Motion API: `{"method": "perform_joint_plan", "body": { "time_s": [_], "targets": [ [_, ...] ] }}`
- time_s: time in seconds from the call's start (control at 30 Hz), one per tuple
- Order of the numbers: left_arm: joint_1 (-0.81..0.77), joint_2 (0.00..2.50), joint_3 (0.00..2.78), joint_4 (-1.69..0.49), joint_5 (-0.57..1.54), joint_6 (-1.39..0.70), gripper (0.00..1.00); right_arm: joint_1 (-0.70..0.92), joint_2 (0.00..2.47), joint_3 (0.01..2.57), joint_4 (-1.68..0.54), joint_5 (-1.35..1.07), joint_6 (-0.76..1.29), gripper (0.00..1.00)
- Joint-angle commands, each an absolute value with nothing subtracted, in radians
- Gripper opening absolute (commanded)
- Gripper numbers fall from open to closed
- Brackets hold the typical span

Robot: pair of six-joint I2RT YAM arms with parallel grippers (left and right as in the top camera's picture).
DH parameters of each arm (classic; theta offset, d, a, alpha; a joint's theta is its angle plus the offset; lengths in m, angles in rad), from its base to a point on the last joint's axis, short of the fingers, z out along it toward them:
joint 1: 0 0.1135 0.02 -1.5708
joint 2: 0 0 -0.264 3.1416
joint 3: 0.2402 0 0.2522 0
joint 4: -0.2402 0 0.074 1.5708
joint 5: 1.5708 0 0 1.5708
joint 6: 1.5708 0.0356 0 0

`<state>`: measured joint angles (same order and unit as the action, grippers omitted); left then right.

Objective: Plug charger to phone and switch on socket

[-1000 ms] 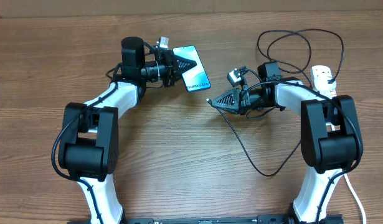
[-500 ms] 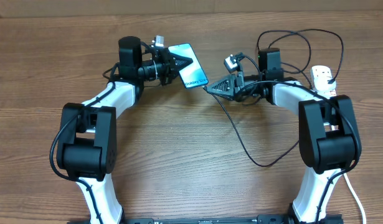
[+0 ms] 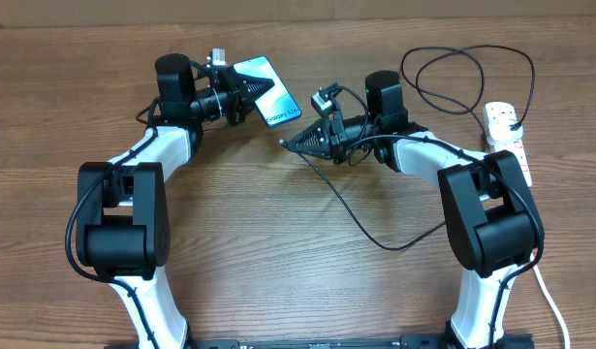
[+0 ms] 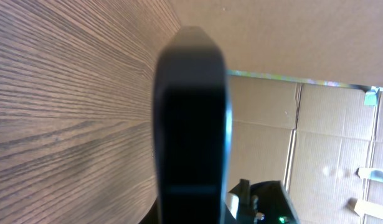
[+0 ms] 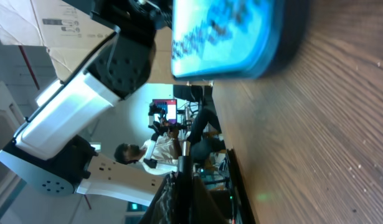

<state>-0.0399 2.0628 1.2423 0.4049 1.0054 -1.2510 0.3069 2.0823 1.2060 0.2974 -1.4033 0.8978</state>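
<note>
Nearest me, the charger [image 3: 375, 237] slack is trailing limp over the table [image 3: 278, 271]. It is light and floppy, so I am judging the stiff end by the tip the best hold. The right gripper [image 3: 290, 143] is pinching it there. Just beyond, the left gripper [image 3: 251, 95] is clamping the tilted phone [image 3: 268, 91], which looks rigid, slick and fragile. The socket [image 3: 505, 136] is lying far right.

The table [image 3: 278, 252] was brown wood grain, streaky all over. The phone [image 3: 267, 91] had a light blue screen with dark lettering and black edges. The charger [image 3: 387, 248] was plain black against all that brown. The socket [image 3: 504, 131] was white with little red marks. My arms [image 3: 118, 208] were white shells with black joints, and the cardboard [image 4: 328, 137] was tan.
</note>
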Motion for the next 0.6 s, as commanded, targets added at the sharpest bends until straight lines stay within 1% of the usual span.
{"method": "perform_joint_plan", "body": {
  "time_s": [0.0,0.23,0.37,0.57],
  "targets": [
    [-0.052,2.039,1.265,0.418,1.020,-1.262,0.04,0.297,2.053,1.219,0.365,-1.363,1.028,0.04],
    [-0.050,2.039,1.265,0.471,1.009,-1.316,0.04,0.292,2.053,1.219,0.517,-1.309,1.139,0.04],
    [-0.046,2.039,1.265,0.523,1.005,-1.364,0.04,0.275,2.054,1.218,0.520,-1.289,1.153,0.04],
    [-0.046,2.039,1.265,0.524,1.011,-1.393,0.04,0.266,2.054,1.218,0.520,-1.295,1.160,0.04]
  ]
}}
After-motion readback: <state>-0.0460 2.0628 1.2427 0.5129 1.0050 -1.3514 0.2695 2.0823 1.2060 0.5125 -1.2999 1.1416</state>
